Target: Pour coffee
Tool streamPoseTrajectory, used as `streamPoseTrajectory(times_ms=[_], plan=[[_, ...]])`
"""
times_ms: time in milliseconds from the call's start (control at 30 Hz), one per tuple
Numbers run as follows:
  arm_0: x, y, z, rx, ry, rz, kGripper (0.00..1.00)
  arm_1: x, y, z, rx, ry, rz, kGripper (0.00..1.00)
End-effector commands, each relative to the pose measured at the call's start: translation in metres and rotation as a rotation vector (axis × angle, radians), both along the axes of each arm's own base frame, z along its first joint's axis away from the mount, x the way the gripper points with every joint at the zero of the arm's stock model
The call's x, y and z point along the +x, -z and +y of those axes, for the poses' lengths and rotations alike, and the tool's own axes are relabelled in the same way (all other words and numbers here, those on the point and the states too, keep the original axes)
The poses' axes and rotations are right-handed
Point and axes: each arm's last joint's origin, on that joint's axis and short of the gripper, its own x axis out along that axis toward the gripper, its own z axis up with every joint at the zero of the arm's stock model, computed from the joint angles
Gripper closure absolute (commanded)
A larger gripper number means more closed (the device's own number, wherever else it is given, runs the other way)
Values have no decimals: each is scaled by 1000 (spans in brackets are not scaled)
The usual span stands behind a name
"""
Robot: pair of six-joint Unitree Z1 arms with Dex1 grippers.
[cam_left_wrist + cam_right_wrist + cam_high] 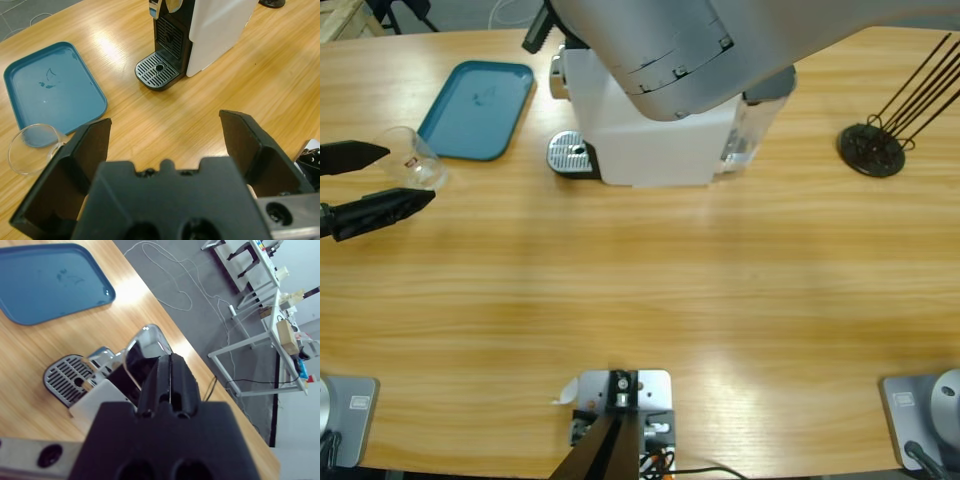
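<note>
Coffee is not visible anywhere: the glass (415, 160) looks empty and stands upright, beside the near corner of the blue tray (480, 108). The left gripper (392, 178) hangs at the table's edge with its jaws spread wide; in the high view the glass sits just past and between the two fingertips (420, 198), touching neither, while the wrist view puts it just outside one finger (82, 155). The right gripper (170, 375) has its jaws pressed together on nothing, poised over the top of the coffee machine (650, 130), near its chrome lever. The drip grate (157, 75) ahead of the left fingers stands bare, with no cup under the spout. By this reading the task has barely begun: the glass must be gripped, stood on the grate, and the machine started. Bare wood lies open between the left fingers and the grate, so travel looks easy. The tray's raised rim sits close beside the glass and could snag it. A black wire rack (872, 150) stands well apart.
</note>
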Motion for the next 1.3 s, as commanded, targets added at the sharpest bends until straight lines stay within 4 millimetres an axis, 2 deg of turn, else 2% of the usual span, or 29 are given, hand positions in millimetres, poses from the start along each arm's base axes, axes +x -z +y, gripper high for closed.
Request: streamPoseTrajectory(times_ms=[33,233,633,967,1033,1100,1233,1300], plan=[[1,15,-1,43,-9,42,69,-6,94,23,-162,-45,132,1000],[3,17,-3,52,-8,52,69,-6,107,23,-151,-28,143,1000],[3,18,-3,54,-5,63,64,20,135,16,-150,36,171,1000],[4,19,-5,57,-10,75,64,18,150,10,-139,59,200,1000],[4,19,-5,57,-15,70,64,16,142,6,-125,60,194,1000],[4,17,-3,54,-24,58,64,12,122,-1,-80,62,181,1000],[3,14,0,47,-57,42,57,-5,62,-22,101,-43,202,1000],[4,13,0,40,-65,44,50,-15,29,-40,187,-110,222,996]])
